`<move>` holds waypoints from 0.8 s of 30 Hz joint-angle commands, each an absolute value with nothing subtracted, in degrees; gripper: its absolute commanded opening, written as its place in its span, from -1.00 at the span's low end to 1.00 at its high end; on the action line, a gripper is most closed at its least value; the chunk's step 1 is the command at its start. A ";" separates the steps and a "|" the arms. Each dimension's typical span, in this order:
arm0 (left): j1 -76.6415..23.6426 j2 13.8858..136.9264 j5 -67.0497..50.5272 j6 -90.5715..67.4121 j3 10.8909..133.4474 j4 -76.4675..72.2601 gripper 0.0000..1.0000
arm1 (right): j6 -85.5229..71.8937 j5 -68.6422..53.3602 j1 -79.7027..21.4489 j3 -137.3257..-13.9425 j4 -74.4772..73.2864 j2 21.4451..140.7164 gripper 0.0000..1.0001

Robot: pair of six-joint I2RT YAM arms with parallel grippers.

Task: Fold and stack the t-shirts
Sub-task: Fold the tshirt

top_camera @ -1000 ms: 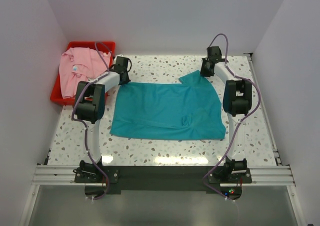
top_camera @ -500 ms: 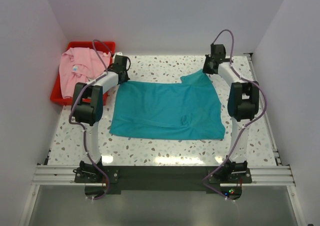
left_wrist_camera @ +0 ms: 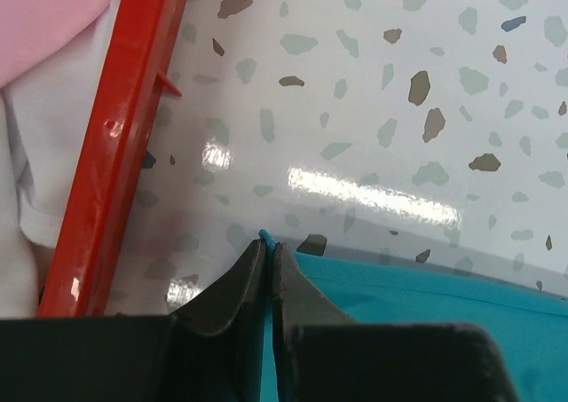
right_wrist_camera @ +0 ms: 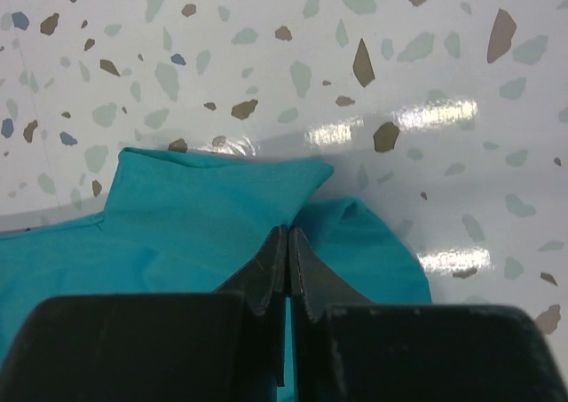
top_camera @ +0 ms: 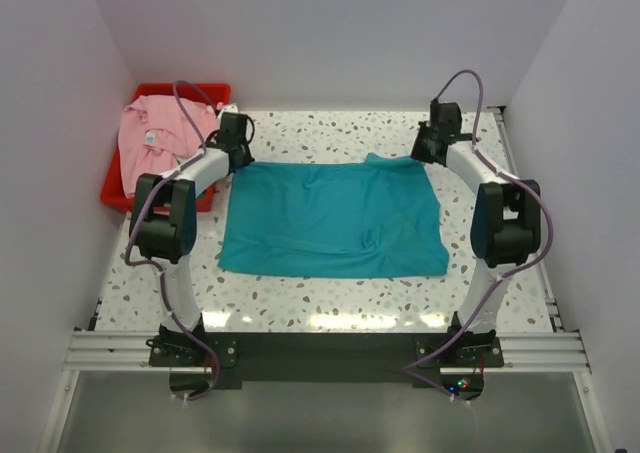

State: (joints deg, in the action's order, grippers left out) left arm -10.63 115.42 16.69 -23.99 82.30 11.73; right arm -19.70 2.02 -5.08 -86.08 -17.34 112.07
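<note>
The teal t-shirt (top_camera: 335, 218) lies spread on the speckled table, stretched between both grippers along its far edge. My left gripper (top_camera: 237, 153) is shut on its far left corner; the wrist view shows the jaws (left_wrist_camera: 269, 247) pinching a thin tip of teal cloth (left_wrist_camera: 426, 309). My right gripper (top_camera: 430, 153) is shut on the far right corner; its wrist view shows the jaws (right_wrist_camera: 288, 235) closed on a fold of teal cloth (right_wrist_camera: 177, 216). The pink t-shirt (top_camera: 155, 143) lies bunched in the red bin (top_camera: 112, 198).
The red bin stands at the far left, its wall close to my left gripper in the left wrist view (left_wrist_camera: 115, 145). White walls enclose the table on the left, back and right. A metal rail (top_camera: 320, 348) runs along the near edge.
Both grippers rose and moved slightly outward, pulling the teal shirt's far edge flat and straight. The raised right corner has gone up.
</note>
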 commanded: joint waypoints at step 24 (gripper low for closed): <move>-10.20 86.14 14.15 -33.83 50.64 7.39 -1.00 | -27.33 2.55 -4.92 -51.07 -15.21 76.03 -1.00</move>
State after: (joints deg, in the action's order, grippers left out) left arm -10.57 89.91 14.28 -31.55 53.43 10.90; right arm -26.13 2.81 -5.08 -53.47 -17.12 80.05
